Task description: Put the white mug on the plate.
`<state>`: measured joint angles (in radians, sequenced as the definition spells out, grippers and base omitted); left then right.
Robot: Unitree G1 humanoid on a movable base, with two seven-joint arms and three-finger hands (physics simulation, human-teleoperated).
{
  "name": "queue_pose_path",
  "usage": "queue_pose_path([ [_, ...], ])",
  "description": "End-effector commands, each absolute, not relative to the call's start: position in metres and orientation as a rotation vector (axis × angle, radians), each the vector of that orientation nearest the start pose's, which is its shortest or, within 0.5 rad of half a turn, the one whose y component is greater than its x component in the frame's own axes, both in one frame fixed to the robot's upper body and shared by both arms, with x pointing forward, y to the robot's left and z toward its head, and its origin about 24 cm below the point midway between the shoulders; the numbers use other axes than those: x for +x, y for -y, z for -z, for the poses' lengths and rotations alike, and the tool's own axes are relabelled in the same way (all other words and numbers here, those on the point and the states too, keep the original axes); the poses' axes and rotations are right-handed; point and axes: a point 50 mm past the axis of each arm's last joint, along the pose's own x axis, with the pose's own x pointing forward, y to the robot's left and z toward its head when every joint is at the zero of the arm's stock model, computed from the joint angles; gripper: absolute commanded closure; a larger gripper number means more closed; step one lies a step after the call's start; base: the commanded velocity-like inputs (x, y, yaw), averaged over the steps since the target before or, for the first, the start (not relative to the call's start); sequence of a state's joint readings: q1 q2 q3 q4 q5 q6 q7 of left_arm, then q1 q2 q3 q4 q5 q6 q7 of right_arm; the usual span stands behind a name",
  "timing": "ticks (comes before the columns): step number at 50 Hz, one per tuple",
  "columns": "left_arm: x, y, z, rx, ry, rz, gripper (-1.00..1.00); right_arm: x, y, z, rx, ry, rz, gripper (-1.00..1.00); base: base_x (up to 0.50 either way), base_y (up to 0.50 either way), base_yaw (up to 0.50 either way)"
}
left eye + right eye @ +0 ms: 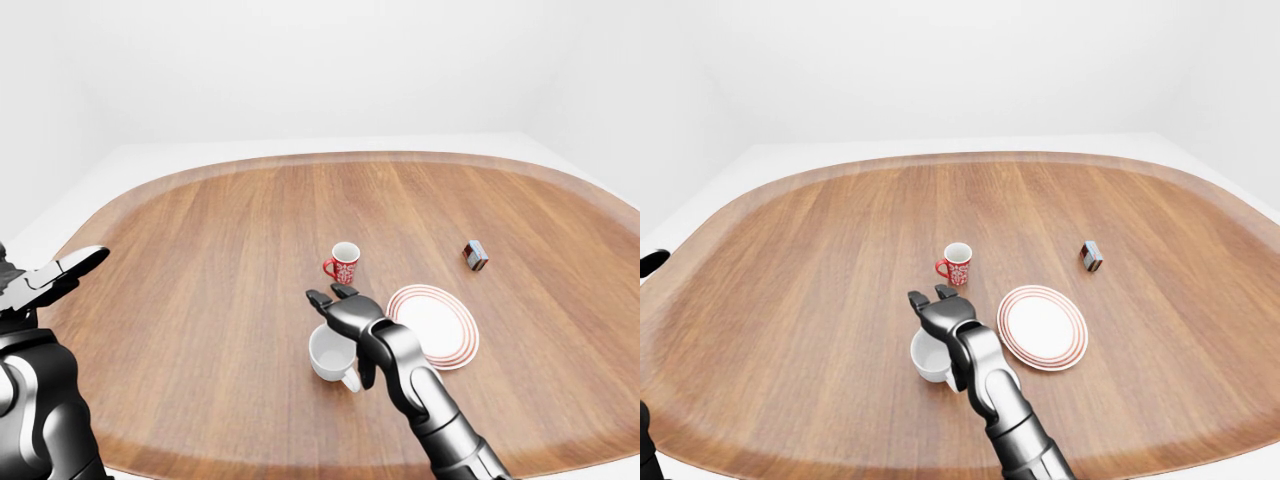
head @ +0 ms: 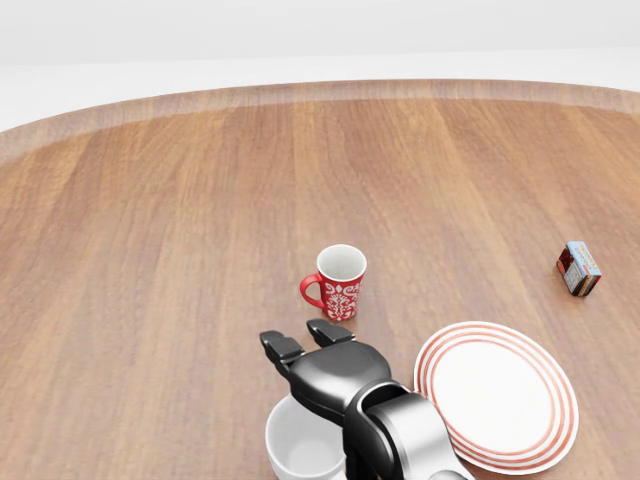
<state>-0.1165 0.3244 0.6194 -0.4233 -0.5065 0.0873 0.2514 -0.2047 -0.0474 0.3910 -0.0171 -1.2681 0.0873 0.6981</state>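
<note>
Reach step: right hand [image 1: 345, 310] fingers spread, empty, over white mug [image 1: 330, 353]. Next: close on mug, carry to plate [image 1: 437, 323] at 3 o'clock.

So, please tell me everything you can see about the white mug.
The white mug is plain, glossy like ceramic, and stands upright and empty on the wooden table. Its handle points toward the bottom right in the left-eye view. It sits left of the striped plate, apart from it. The right hand hovers over its far rim with fingers spread; contact cannot be told.
</note>
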Motion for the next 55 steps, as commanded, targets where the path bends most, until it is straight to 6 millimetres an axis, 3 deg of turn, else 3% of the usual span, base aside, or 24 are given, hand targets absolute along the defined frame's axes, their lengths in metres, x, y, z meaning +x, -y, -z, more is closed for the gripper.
queue_pose_path([
  [1, 0.204, -0.312, -0.201, -0.173, 0.632, -0.597, -1.00, 0.270, 0.049, -0.053, -1.408, -0.139, -0.751, -1.00, 0.00, 0.00, 0.00],
  [25, 0.205, -0.312, -0.198, -0.176, 0.621, -0.596, -1.00, 0.278, 0.034, -0.047, -1.384, -0.190, -0.768, -1.00, 0.00, 0.00, 0.00],
  [55, 0.206, -0.312, -0.197, -0.175, 0.614, -0.594, -1.00, 0.275, 0.035, -0.026, -1.351, -0.264, -0.836, -1.00, 0.00, 0.00, 0.00],
])
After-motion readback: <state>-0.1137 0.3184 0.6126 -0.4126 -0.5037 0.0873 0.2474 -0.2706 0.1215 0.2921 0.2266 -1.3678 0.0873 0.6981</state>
